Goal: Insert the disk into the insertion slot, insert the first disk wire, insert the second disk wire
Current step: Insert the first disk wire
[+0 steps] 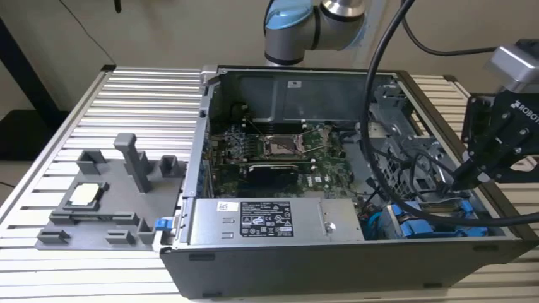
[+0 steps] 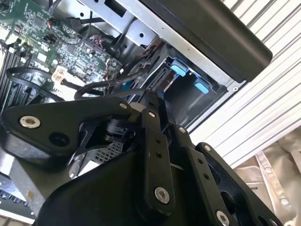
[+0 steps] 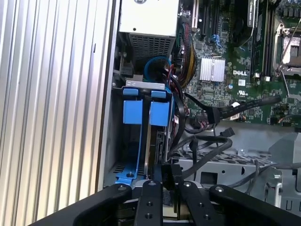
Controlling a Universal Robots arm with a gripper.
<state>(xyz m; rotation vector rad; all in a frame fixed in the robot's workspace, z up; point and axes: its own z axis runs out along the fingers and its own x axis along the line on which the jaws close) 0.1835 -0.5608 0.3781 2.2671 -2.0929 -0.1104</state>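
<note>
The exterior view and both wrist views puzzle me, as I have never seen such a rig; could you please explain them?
The exterior view, from a camera off the machine, shows a robot arm reaching over an open computer case on a ribbed metal table. Beside the case sits a grey parts holder. The arm ends in a black claw, hanging over the case corner where blue drive carriers sit among black cables. Both wrist views come from cameras riding on the arm, looking past the claw into that corner. The claw most likely grips something.
</note>
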